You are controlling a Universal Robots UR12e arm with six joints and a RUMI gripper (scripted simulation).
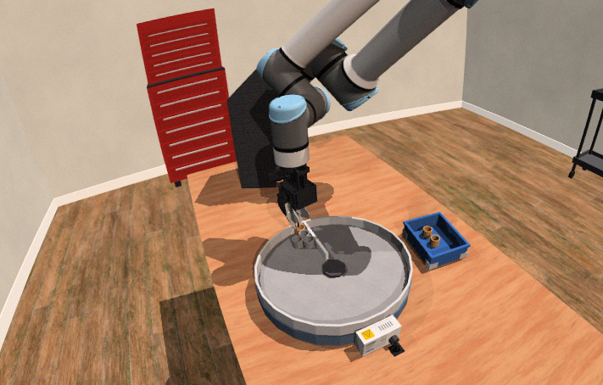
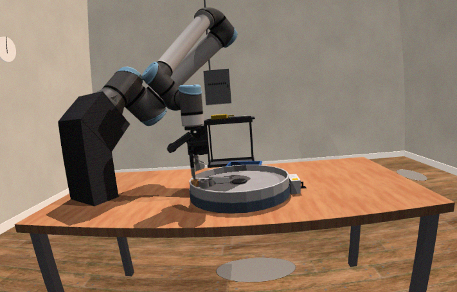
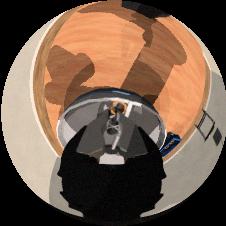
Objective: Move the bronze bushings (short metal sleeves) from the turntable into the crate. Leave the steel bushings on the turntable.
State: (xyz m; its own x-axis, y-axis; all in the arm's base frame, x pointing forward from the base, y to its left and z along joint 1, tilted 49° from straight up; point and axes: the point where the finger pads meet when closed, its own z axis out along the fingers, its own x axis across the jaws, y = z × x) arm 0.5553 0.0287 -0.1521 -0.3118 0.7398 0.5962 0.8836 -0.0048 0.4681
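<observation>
Seen from the top view, the turntable [image 1: 293, 305] [image 2: 241, 197] [image 3: 75, 127] stands on the counter [image 1: 494, 310] [image 2: 349, 181] [image 3: 100, 30]. On the turntable, near its far-left rim, one bronze bushing [image 1: 299, 229] [image 2: 196, 183] [image 3: 119, 106] sits behind a cluster of steel bushings [image 1: 304, 240] [image 2: 206, 182]. The tool [image 1: 298, 225] [image 2: 194, 178] [image 3: 112, 110] is at that bronze bushing. Right of the turntable lies the crate [image 1: 442, 259] [image 2: 244, 163] [image 3: 172, 145], with two bronze bushings [image 1: 434, 240] in it. At the turntable's front right is a control box [image 1: 378, 335] [image 2: 295, 184].
</observation>
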